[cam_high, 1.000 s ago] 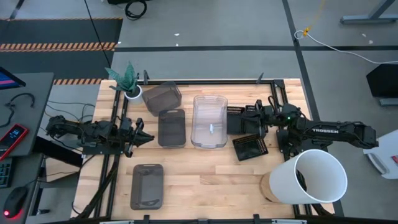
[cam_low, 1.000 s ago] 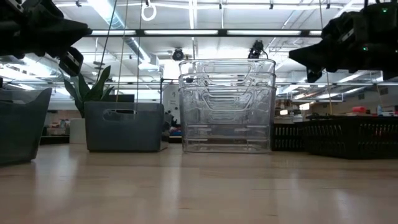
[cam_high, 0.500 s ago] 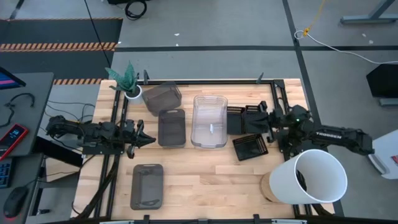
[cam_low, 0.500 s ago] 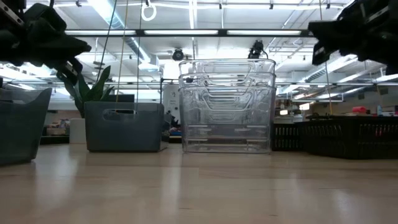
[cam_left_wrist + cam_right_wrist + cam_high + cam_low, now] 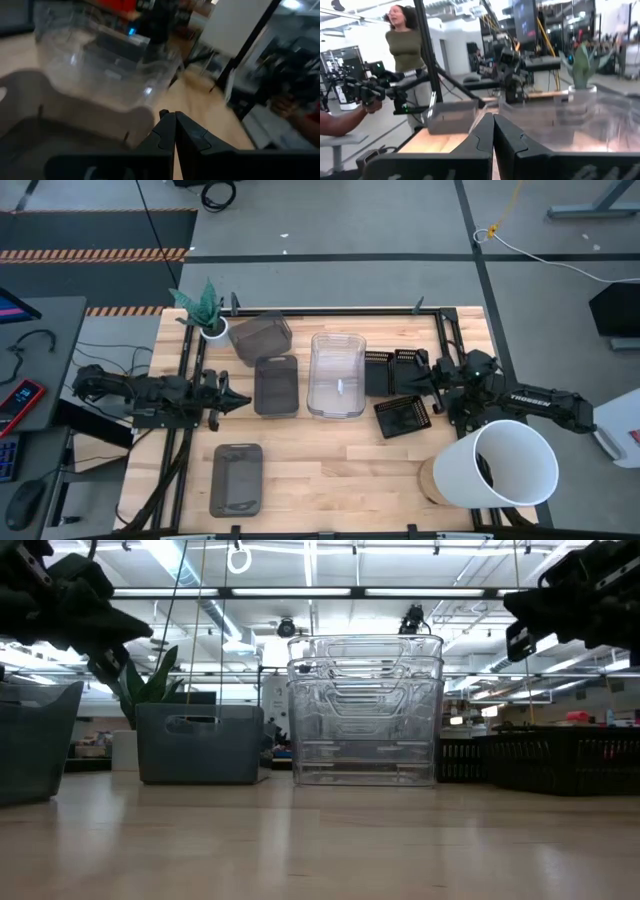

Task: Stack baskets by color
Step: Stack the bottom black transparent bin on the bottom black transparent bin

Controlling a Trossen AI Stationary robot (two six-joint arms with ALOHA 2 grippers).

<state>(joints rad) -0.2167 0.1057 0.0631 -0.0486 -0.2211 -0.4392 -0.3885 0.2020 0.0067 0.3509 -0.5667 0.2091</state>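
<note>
A stack of clear baskets [image 5: 337, 374] stands mid-table, its base on the wood. Left of it are three smoky grey baskets: one [image 5: 276, 385] beside the stack, one [image 5: 260, 337] farther back, and one [image 5: 237, 479] near the front edge. Black slotted baskets [image 5: 390, 370] sit right of the stack, with one more [image 5: 403, 416] lying askew in front of them. My left gripper [image 5: 243, 400] is shut and points level at the grey basket [image 5: 65, 130] beside the stack, short of it. My right gripper [image 5: 414, 383] is shut and hangs above the black baskets. Neither holds anything.
A big white bucket [image 5: 505, 463] stands at the near right corner, close under the right arm. A small white plant pot [image 5: 213, 328] sits at the far left corner. Bare wood lies along the near middle. A person [image 5: 407, 45] stands beyond the table.
My right gripper has drawn back toward the table's right edge, away from the clear stack, and has tipped up to about level. My left gripper has sunk a little and tipped a little. No basket has moved.
</note>
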